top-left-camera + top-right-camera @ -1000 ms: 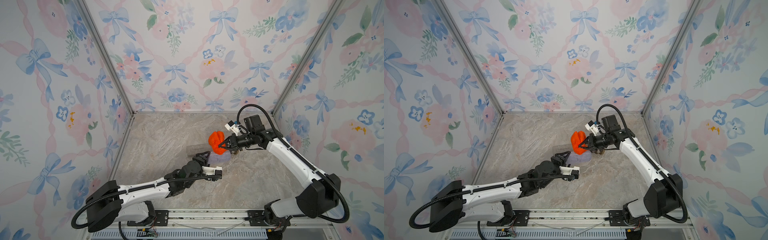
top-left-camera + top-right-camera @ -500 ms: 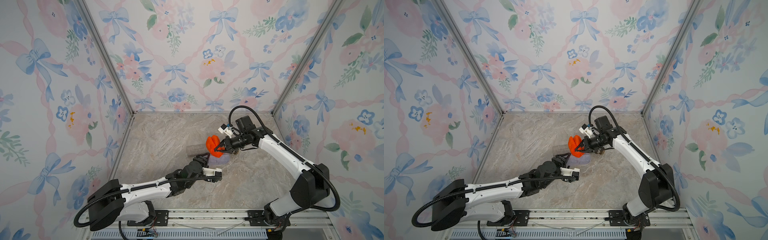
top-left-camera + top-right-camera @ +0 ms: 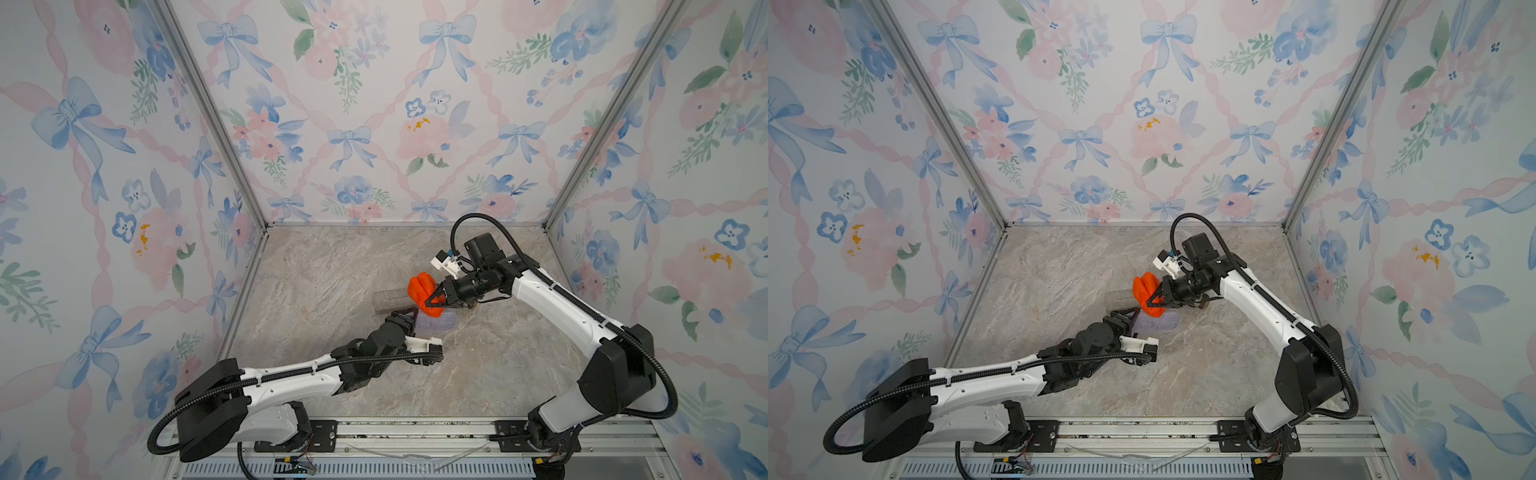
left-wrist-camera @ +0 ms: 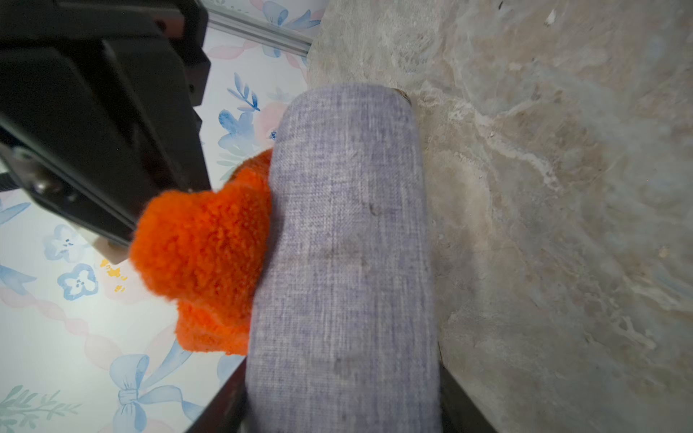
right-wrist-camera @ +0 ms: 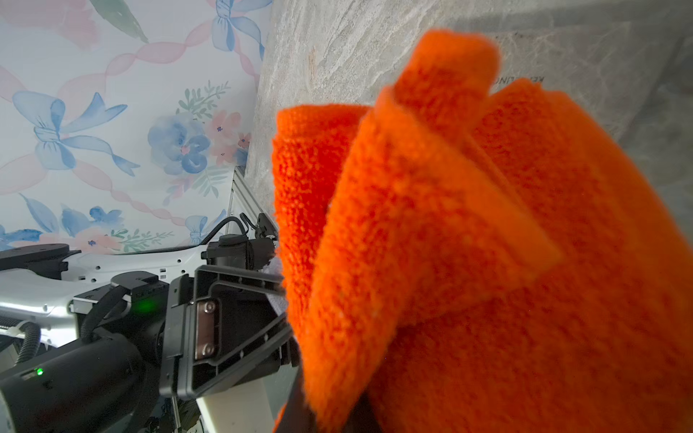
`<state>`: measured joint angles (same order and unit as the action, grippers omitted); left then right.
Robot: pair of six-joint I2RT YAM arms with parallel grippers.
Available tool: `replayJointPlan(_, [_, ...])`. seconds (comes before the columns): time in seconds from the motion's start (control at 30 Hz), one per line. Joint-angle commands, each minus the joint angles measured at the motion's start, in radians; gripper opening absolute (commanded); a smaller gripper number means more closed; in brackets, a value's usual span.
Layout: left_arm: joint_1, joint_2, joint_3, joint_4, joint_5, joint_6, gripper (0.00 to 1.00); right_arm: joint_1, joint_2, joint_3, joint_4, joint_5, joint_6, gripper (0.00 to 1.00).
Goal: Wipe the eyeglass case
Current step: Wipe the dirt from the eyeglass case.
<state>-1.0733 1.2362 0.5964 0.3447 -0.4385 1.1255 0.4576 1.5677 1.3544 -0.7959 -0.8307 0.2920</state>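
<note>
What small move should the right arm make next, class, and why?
Probably slide the orange cloth along the eyeglass case toward its free end. The right gripper is shut on the cloth, which lies against the case's side, and the left gripper clamps the other end, so it looks steadied.

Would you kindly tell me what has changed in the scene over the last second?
The right gripper, shut on the orange cloth, carried it a little toward the robot's left, along the eyeglass case. Nothing was taken hold of or let go. The left gripper stayed shut on the eyeglass case, which stayed up above the table.
</note>
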Motion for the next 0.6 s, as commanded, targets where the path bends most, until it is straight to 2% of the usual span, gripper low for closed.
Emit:
replayJointPlan(0.0, [0.009, -0.03, 0.037, 0.214, -0.046, -0.039, 0.11, -0.054, -0.022, -0.048, -0.118, -0.007, -0.039, 0.0])
replayJointPlan(0.1, [0.009, -0.032, 0.034, 0.214, -0.036, -0.055, 0.11, -0.065, -0.023, -0.024, -0.148, -0.001, -0.056, 0.0])
replayJointPlan(0.3, [0.009, -0.03, 0.031, 0.22, -0.023, -0.075, 0.11, 0.079, 0.054, 0.036, 0.031, -0.068, 0.092, 0.0])
replayJointPlan(0.37, [0.01, -0.038, 0.022, 0.222, -0.025, -0.069, 0.1, 0.09, 0.069, 0.05, 0.02, -0.071, 0.081, 0.0])
replayJointPlan(0.47, [0.011, -0.056, 0.01, 0.221, -0.03, -0.063, 0.11, 0.045, 0.062, 0.051, -0.095, -0.025, -0.014, 0.0])
replayJointPlan(0.57, [0.012, -0.071, 0.0, 0.22, -0.031, -0.059, 0.11, -0.044, 0.032, 0.021, -0.168, 0.002, -0.069, 0.0])
